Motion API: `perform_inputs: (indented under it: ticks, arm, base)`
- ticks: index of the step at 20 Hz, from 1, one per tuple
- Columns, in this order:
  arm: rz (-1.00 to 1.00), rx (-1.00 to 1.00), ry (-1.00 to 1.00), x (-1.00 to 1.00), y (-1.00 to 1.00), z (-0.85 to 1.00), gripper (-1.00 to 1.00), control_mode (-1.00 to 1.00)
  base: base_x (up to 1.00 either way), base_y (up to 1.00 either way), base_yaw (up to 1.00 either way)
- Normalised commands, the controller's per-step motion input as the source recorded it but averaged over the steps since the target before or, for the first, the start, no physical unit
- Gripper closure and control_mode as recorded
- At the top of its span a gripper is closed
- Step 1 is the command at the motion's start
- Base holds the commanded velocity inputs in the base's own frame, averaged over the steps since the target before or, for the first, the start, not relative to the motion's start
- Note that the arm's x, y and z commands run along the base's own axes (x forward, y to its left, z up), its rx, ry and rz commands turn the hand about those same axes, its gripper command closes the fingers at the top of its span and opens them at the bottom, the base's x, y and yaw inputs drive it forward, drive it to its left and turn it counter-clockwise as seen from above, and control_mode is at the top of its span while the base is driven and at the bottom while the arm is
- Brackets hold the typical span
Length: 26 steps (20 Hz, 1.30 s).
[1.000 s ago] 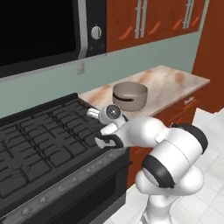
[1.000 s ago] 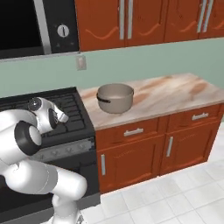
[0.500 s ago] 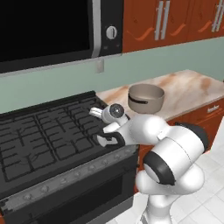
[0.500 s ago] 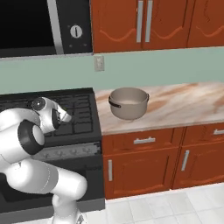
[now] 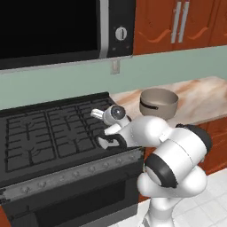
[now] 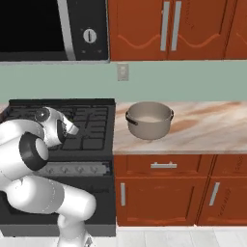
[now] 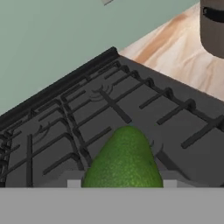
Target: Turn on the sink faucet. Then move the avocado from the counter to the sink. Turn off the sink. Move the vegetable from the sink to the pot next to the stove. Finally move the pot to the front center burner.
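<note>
In the hand view a green avocado [image 7: 124, 159] sits between my fingertips, and my gripper [image 7: 122, 183] is shut on it. The hand hangs low over the front right part of the black stove grates [image 7: 131, 100]. From the left base view my gripper [image 5: 105, 141] is at the stove's [image 5: 53, 128] front right corner, with the avocado hidden by the hand. The grey pot [image 5: 158, 103] stands upright on the marble counter just right of the stove, also seen as the pot [image 6: 149, 119] and at the top right as the pot [image 7: 214, 26]. The sink and faucet are out of view.
A microwave [image 5: 53, 26] hangs above the stove, with red upper cabinets [image 6: 169, 29] to its right. The marble counter [image 6: 207, 125] runs on to the right of the pot, above red drawers and doors [image 6: 164, 193]. A wall outlet [image 6: 122, 72] sits to the left of the pot.
The whole picture has shifted to the right in both base views, so the camera has moved along the stove. The arm keeps its folded pose, still holding the avocado.
</note>
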Motion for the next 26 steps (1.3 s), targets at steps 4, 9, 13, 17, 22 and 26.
perform_inputs:
  ticks: [4, 9, 13, 17, 22, 26]
  arm:
    - [0.0, 0.0, 0.0, 0.0, 0.0, 0.0, 1.0, 1.0]
    - [0.0, 0.0, 0.0, 0.0, 0.0, 0.0, 1.0, 1.0]
    - [0.0, 0.0, 0.0, 0.0, 0.0, 0.0, 1.0, 1.0]
    - [0.0, 0.0, 0.0, 0.0, 0.0, 0.0, 1.0, 1.0]
    - [0.0, 0.0, 0.0, 0.0, 0.0, 0.0, 1.0, 1.0]
    - [0.0, 0.0, 0.0, 0.0, 0.0, 0.0, 1.0, 1.0]
  base:
    - [0.3, -0.06, 0.39]
    - [0.32, -0.42, 0.33]
    - [0.4, -0.35, 0.21]
    - [0.45, -0.29, 0.07]
    - [0.08, -0.36, 0.01]
    - [0.0, -0.42, 0.0]
